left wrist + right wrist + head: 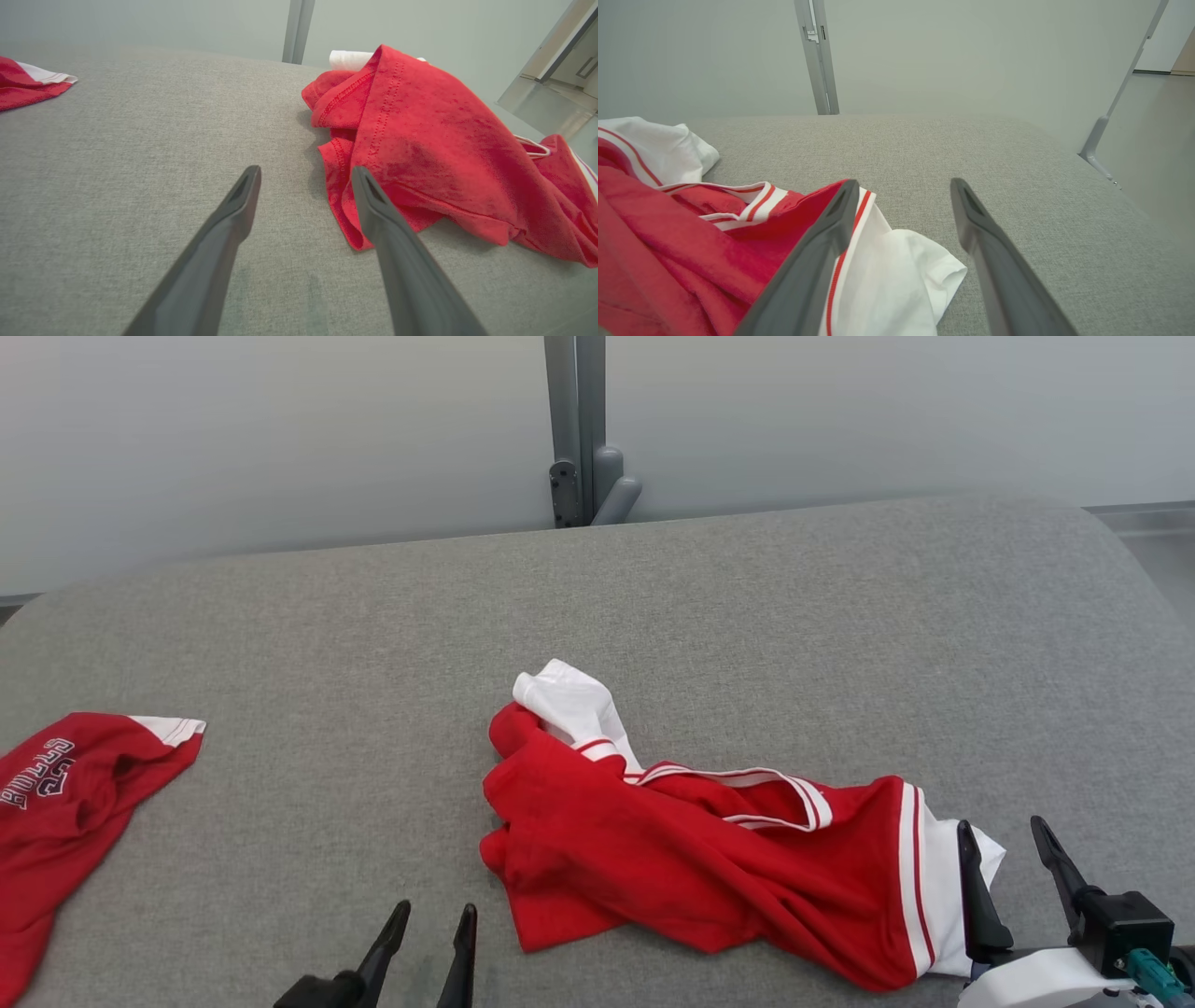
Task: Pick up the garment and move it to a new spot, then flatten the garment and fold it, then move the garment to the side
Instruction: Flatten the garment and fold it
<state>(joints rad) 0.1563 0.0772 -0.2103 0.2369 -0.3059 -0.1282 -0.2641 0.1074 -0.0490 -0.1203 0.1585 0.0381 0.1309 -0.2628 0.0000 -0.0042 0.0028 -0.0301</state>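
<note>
As both hands stand empty over the work, I log the scene thus

Item: garment (709, 859), a red jersey with white sleeves and striped trim, crumpled in a long heap on the grey bench (653, 607), near the front edge and right of centre

Item: left hand (437, 907), fingers spread wide, holding nothing, low over bare bench just beside the garment's hem corner (343, 219)

Item: right hand (1002, 824), likewise wide and empty, one finger over the white sleeve (943, 896) at the garment's right end, the other over bare bench; whether it touches the cloth I cannot tell

Item: second red garment (75, 793), lettered, at the bench's far left, well apart

Step in hand, as I judge it: the first pick-up. To do it well I would set each hand on a single layer at opposite ends, hem on the left and sleeve on the right. I would pinch close to the edge rather than into the bulk, then lift both together so the cloth hangs open. Risk: catching a doubled fold, which would hide the shape when I lay it out
</note>
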